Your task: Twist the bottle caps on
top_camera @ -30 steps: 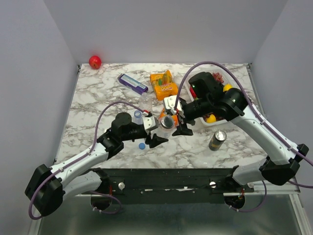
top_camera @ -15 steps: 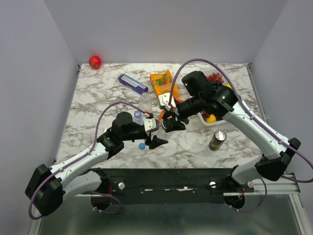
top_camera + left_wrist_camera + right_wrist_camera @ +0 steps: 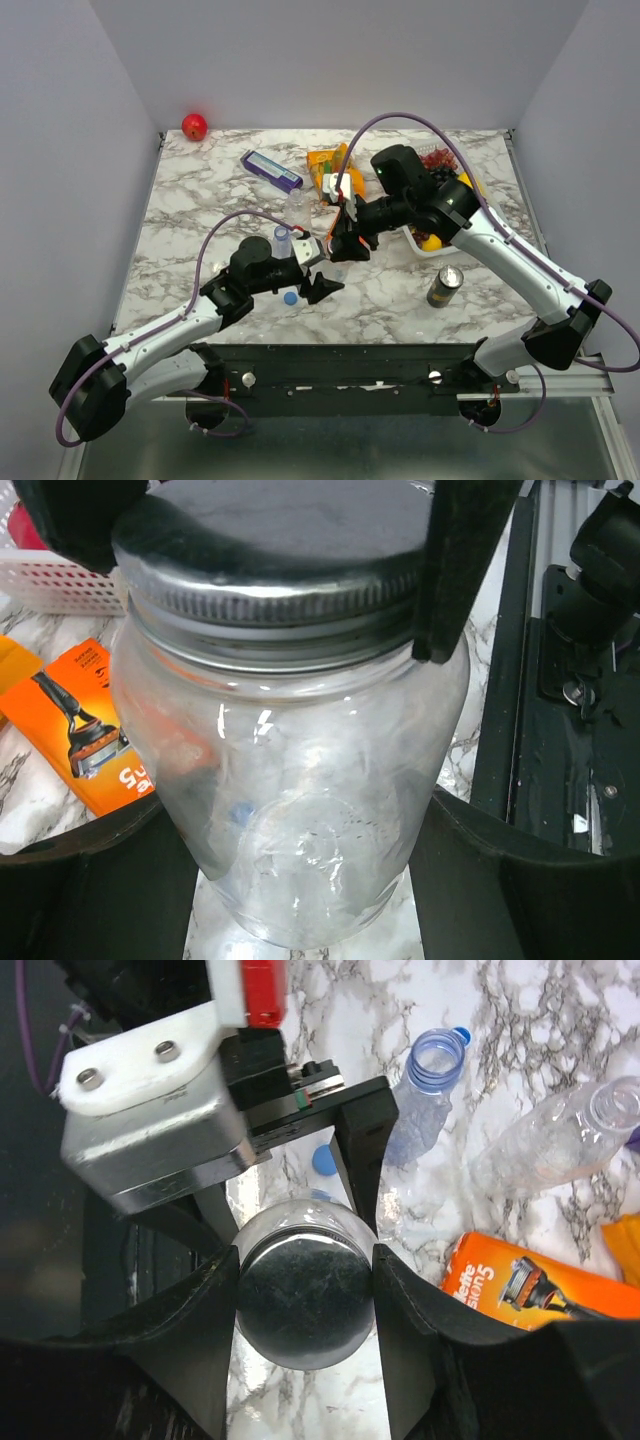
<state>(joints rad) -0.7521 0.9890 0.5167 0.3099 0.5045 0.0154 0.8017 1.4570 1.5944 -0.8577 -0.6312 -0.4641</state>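
A clear glass jar with a silver metal lid stands between my two grippers. My left gripper is shut on the jar's body low down, and in the top view it sits at the table's front middle. My right gripper reaches from above and is shut on the lid, a finger pressed to each side. Two clear bottles with open necks lie just beyond the jar. One blue bottle cap rests on the marble beside the left gripper, also visible from above.
An orange razor pack lies behind the jar. Further back are an orange box, a purple box and a red ball. A dark can stands front right, near a white basket of fruit.
My right gripper has swung left and down over the jar and closed from wide open onto its lid. The left arm and the jar have stayed put.
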